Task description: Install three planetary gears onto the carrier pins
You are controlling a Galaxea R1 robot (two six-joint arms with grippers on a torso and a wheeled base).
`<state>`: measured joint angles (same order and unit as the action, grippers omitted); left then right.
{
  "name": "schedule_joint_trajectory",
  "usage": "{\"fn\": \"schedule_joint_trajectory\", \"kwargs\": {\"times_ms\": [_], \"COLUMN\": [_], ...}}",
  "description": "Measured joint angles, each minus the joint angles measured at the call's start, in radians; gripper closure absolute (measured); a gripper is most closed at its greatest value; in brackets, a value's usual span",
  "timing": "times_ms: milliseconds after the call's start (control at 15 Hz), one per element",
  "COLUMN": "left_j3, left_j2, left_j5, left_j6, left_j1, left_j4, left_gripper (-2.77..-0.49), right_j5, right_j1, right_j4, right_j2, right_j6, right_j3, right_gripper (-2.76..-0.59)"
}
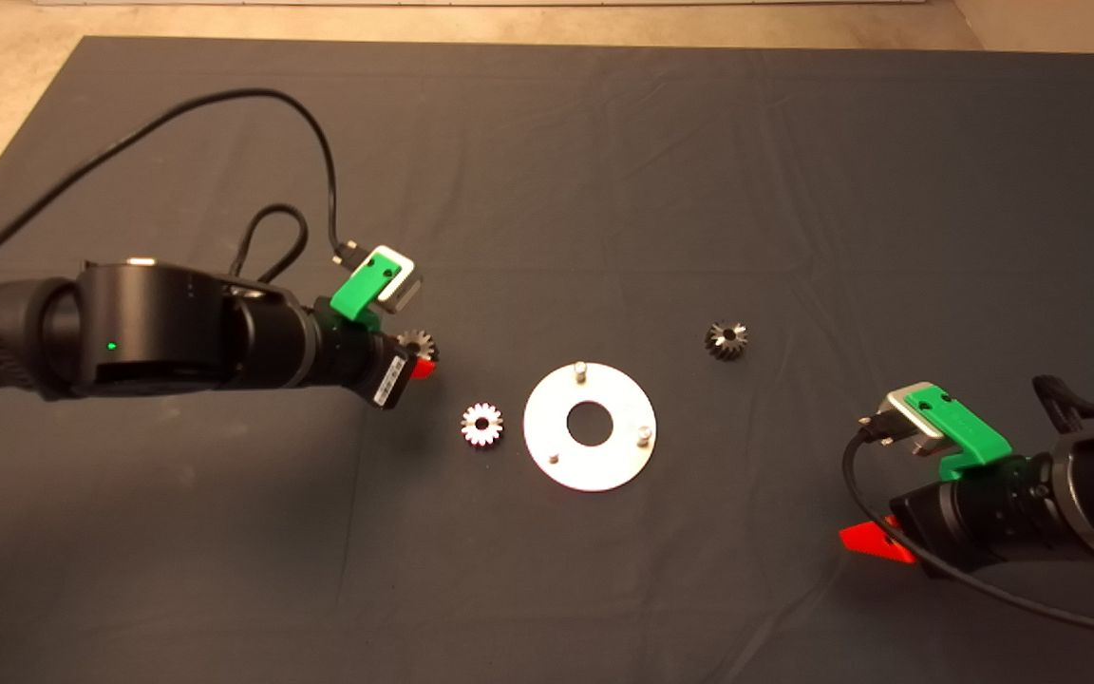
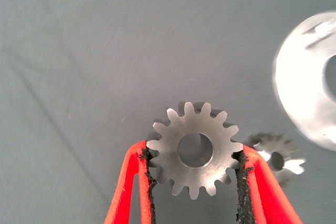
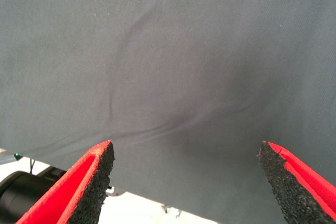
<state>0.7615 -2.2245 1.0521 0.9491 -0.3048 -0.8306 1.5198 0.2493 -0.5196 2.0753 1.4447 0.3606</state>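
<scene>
right gripper (image 1: 875, 543): parked at the near right edge of the counter (image 1: 604, 171), over bare mat; fingers (image 3: 84, 187) spread wide, holding nothing.
disc (image 1: 590, 427): flat on the mat near centre, three pins (image 1: 580, 370) standing up, all bare.
gear 2 (image 1: 481, 424): flat on the mat just left of the disc, not touching it; also shows beyond the held gear in the left wrist view (image 2: 276, 158).
left gripper (image 1: 422, 364): left of the disc, a bit farther back than gear 2; fingers (image 2: 137, 182) closed on gear 1 (image 2: 194, 149), pads pressing its teeth on opposite sides, bore facing the wrist camera.
gear 3 (image 1: 726, 340): farther back and right of the disc, well apart from it, flat on the mat.
</scene>
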Motion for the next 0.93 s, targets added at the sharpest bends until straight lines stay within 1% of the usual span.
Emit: {"fn": "schedule_joint_trajectory", "kwargs": {"times_ms": [67,133,267,333,400,467,533,733,933], "left_j3": [-0.016,-0.025,-0.031,-0.044,-0.061,-0.075,-0.078,-0.066,-0.057], "left_j2": [-0.001,-0.011,-0.060,-0.089,-0.124,-0.151,-0.162,-0.178,-0.238], "left_j5": [0.001,0.004,0.015,0.014,0.011,-0.002,-0.006,0.022,0.020], "left_j6": [0.001,0.006,0.020,0.030,0.034,0.037,0.039,0.041,0.041], "left_j1": [-0.006,-0.009,-0.009,-0.010,-0.011,-0.012,-0.011,-0.012,-0.012], "left_j4": [0.000,0.001,0.000,0.000,0.000,0.001,0.002,0.001,0.001], "left_gripper": [-0.63,-0.63,-0.63,-0.62,-0.62,-0.62,-0.62,-0.62,-0.62], "right_j5": [0.000,-0.001,-0.002,-0.001,-0.001,-0.001,-0.001,-0.001,-0.001], "right_j1": [0.000,0.000,0.000,0.000,0.000,0.000,0.000,0.000,0.001], "right_j4": [0.000,0.000,0.000,0.000,0.000,0.000,0.000,0.000,0.000], "right_j2": [0.003,0.004,0.008,0.008,0.008,0.008,0.008,0.007,0.005], "right_j6": [0.000,0.000,0.000,0.000,-0.004,-0.005,-0.006,-0.015,-0.016], "right_j3": [0.000,0.000,0.000,0.000,0.000,0.000,0.000,0.000,0.000], "right_gripper": [-2.05,-2.05,-2.05,-2.05,-2.05,-2.05,-2.05,-2.05,-2.05]}}
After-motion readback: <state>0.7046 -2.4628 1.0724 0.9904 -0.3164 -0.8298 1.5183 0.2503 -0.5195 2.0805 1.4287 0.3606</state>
